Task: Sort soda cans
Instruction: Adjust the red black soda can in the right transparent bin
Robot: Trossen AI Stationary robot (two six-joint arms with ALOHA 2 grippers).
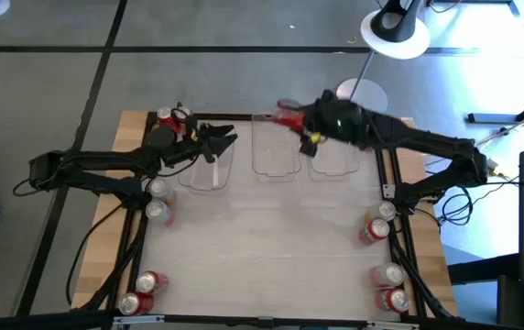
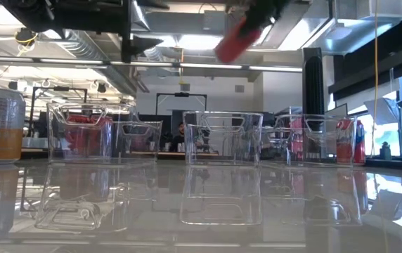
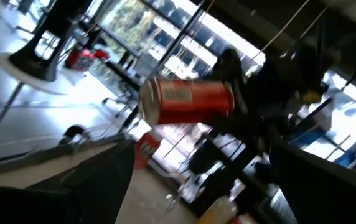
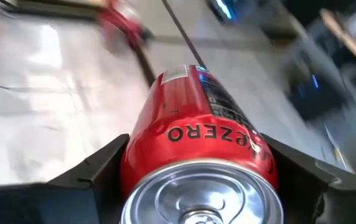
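My right gripper is shut on a red soda can, held high over the far rim of the middle clear bin. The same can shows tilted at the top of the low view. My left gripper hangs open over the left clear bin, holding nothing; its wrist view looks at the held can. Red cans stand at the table's far left. Two silver cans stand on the left side. My right gripper pinches the red can's side wall between its two fingers, near the silver-topped end that faces the wrist. The fingers lie along the can. It is lifted clear of the table and bins, tilted with its far end lower.
A third clear bin stands on the right of the row. More cans stand at the near left, the right edge and the near right. A white lamp base lies beyond the table.
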